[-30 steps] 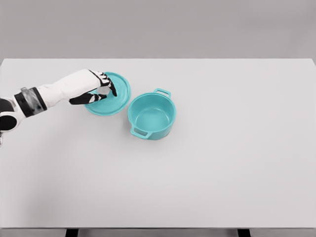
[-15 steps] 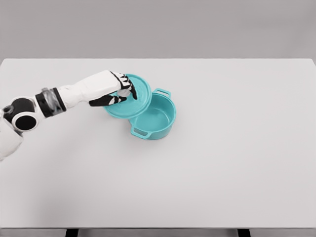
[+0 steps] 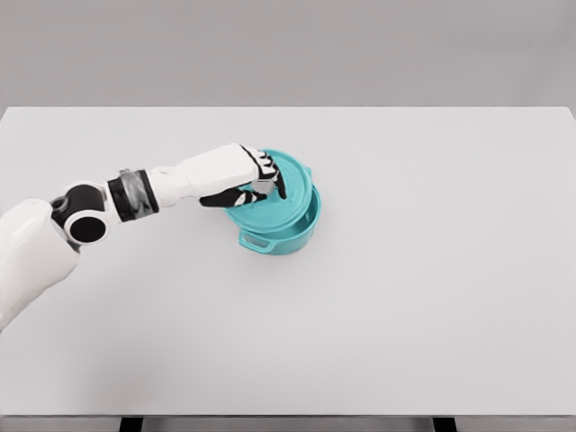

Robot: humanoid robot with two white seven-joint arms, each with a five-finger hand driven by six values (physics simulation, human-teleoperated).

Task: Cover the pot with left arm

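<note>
Teal lid [image 3: 286, 200] sits gripped in the left hand [image 3: 255, 184], riding over the pot [image 3: 286, 232] mid-tabletop [image 3: 432, 297], offset toward the far-left, so the near-right rim still shows uncovered.

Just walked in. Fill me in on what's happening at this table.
The left robot hand is gripping a teal lid and holding it over a matching teal pot on the white table. The lid sits tilted and off-center toward the pot's left side, leaving the right part of the opening uncovered, so the pot isn't covered yet. The right arm is out of view.
</note>
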